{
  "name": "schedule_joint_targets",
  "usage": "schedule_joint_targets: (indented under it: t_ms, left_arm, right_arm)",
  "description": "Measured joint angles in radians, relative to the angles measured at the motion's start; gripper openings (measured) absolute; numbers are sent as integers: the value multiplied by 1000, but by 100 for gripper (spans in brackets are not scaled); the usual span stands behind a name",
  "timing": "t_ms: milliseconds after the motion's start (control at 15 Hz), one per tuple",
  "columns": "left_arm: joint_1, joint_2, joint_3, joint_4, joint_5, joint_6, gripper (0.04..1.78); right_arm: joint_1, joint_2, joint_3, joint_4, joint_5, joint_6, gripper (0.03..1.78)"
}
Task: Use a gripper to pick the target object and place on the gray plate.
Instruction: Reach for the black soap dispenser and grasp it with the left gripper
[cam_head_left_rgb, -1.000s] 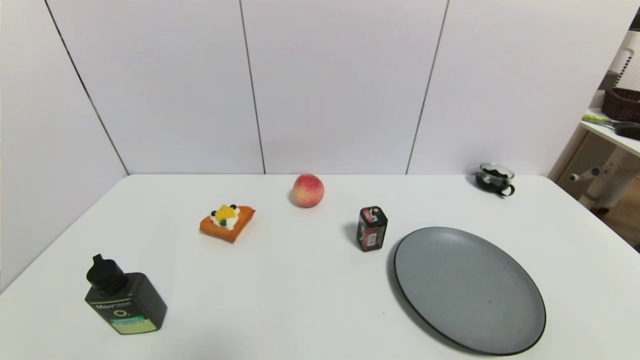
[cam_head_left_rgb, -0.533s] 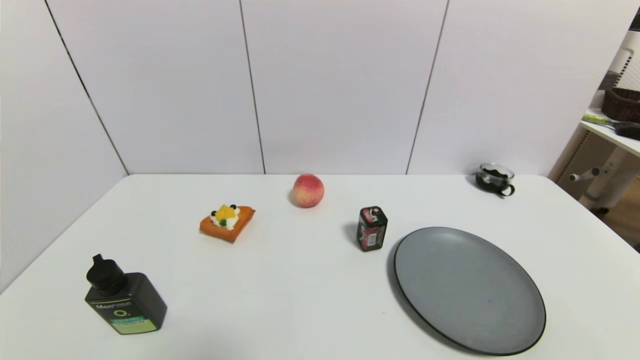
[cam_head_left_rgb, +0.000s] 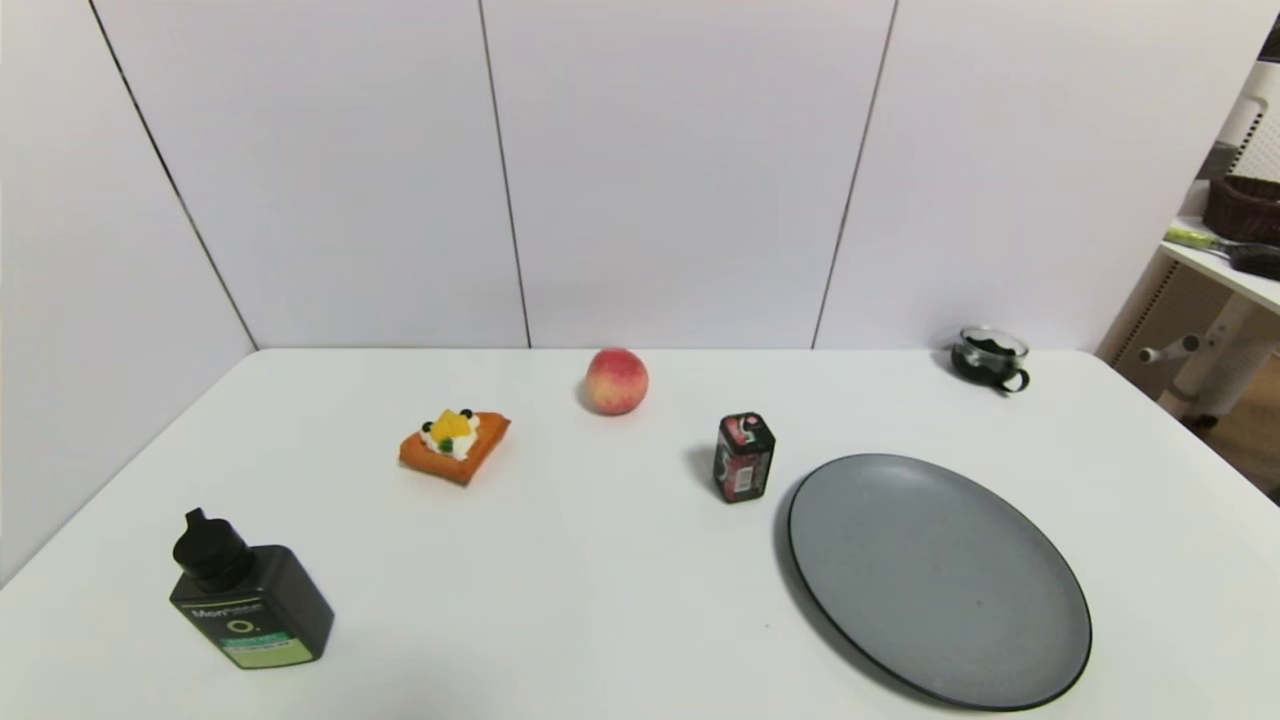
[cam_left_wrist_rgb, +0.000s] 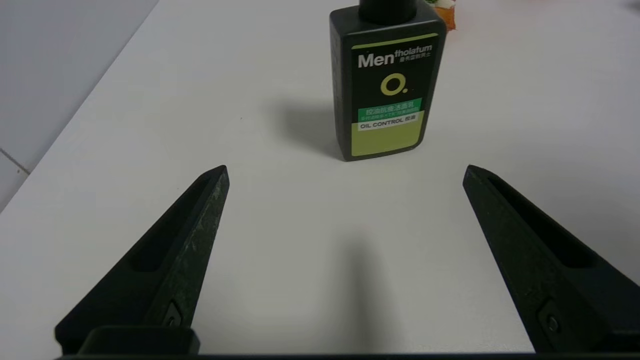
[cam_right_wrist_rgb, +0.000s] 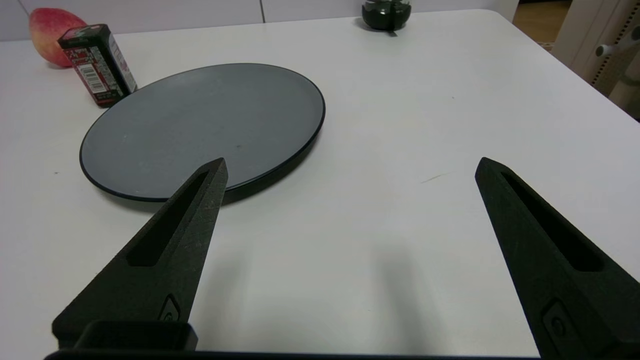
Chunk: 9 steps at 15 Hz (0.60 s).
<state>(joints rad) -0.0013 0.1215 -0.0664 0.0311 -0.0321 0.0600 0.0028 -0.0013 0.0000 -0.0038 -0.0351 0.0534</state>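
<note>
The dark charcoal bottle (cam_head_left_rgb: 250, 600) with a black spouted cap and green label stands upright at the table's near left. In the left wrist view the bottle (cam_left_wrist_rgb: 385, 85) stands a short way ahead of my left gripper (cam_left_wrist_rgb: 345, 172), which is open and empty. The gray plate (cam_head_left_rgb: 935, 578) lies at the near right. In the right wrist view the plate (cam_right_wrist_rgb: 200, 125) lies ahead of and to one side of my right gripper (cam_right_wrist_rgb: 350, 167), which is open and empty. Neither gripper shows in the head view.
A small red-black tin (cam_head_left_rgb: 743, 457) stands just left of the plate. A peach (cam_head_left_rgb: 616, 381) and an orange pastry (cam_head_left_rgb: 454, 443) lie farther back. A small glass cup (cam_head_left_rgb: 990, 358) sits at the far right. White walls close the table's back and left.
</note>
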Motion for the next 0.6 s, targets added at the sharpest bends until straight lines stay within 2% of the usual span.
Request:
schedule_joint_targets:
  t_ms: [267, 600]
  left_arm:
    - [-32, 180, -81, -24, -21, 45, 169]
    - [-98, 450, -89, -171, -21, 66, 169]
  right_arm:
    - [0, 0, 0, 0, 0, 0, 171]
    - [0, 0, 0, 1, -1, -1, 171]
